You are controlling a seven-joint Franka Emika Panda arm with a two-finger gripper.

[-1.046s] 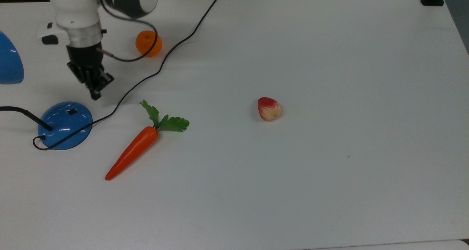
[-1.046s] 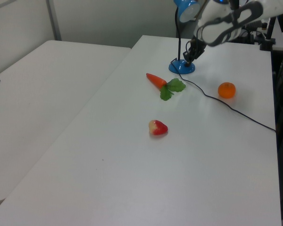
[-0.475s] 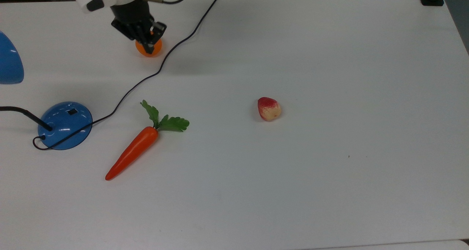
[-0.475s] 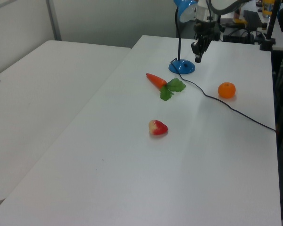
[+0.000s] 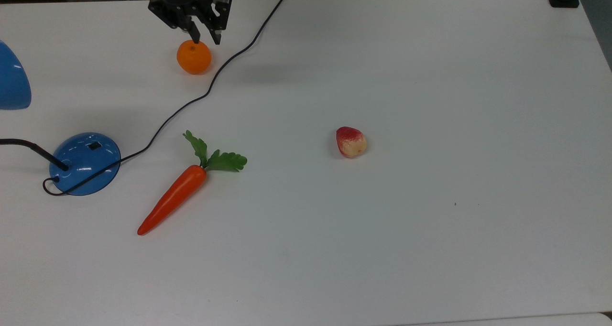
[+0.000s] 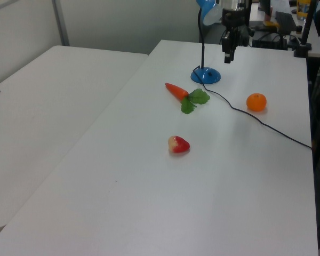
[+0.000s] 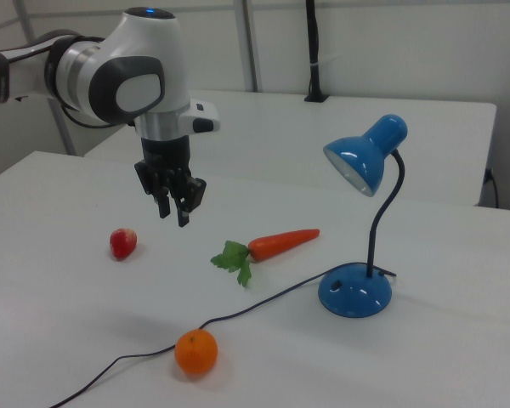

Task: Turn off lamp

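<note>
Lamp [image 7: 363, 223] sits on the counter [image 5: 430, 77] at the top view's left, switch [image 5: 94, 146] on its blue base, while my gripper [image 5: 205, 34], fingers slightly apart and empty, hangs above the orange [image 5: 194, 57], well away, so I judge the next move is drawing further back from the lamp.

- In the top view you look steeply down on the white table [image 5: 430, 101] from its long edge; the lamp [image 5: 85, 163] base sits at the top view's left, the shade cut by the frame edge.
- In the left view you stand back past one short end and look along the table [image 6: 149, 202], so the lamp [image 6: 206, 74] is far off.
- In the right view you sit low and close at the opposite side, with the lamp [image 7: 355, 293] near.
- All three share the carrot [image 5: 174, 197], the orange [image 7: 195, 352] and the gripper [image 7: 173, 211].
</note>
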